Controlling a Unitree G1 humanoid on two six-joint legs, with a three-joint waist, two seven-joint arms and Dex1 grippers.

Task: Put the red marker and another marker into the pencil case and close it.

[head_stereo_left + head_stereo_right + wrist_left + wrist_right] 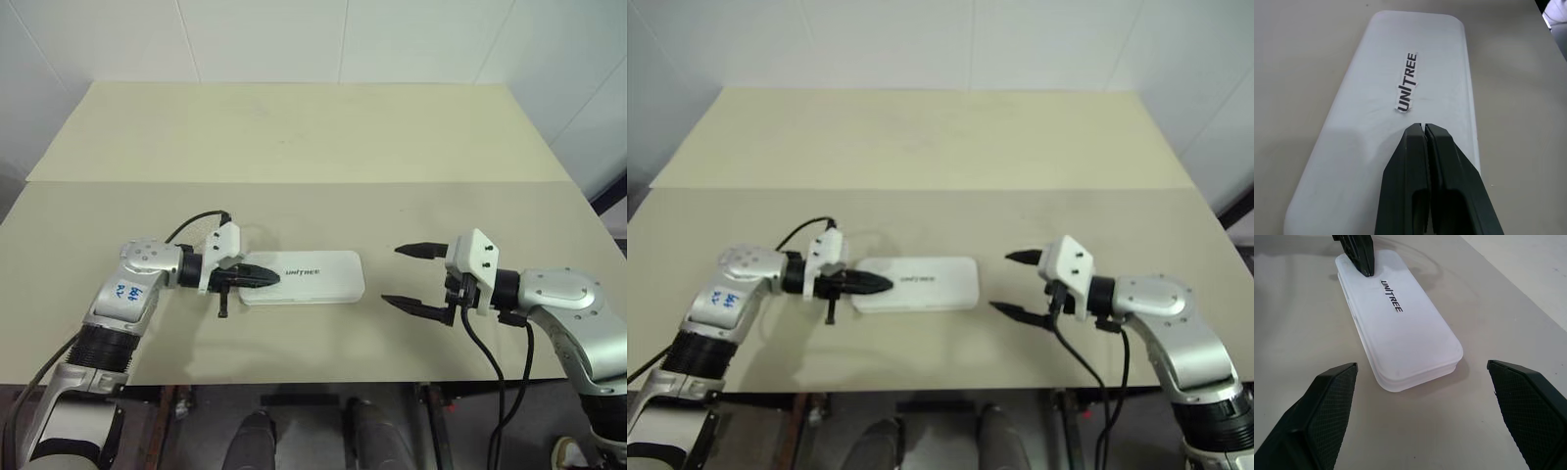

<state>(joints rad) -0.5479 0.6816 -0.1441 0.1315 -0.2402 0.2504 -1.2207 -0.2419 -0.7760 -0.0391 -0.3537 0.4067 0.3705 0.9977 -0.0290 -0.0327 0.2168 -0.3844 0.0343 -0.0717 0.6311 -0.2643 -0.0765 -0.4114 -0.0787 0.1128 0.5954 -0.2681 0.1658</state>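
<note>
The pencil case [306, 278], lid down, lies flat on the table [294, 137] between the arms. The left gripper [266, 280], fingers pressed together and empty, rests over its left end. The right gripper [404, 276], jaws spread wide, holds nothing beside its right end.

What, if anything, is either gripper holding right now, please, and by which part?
Nothing is held. The left gripper is shut with nothing between its fingers, its tips over the closed flat white plastic pencil case; the right gripper is open beside it.
</note>
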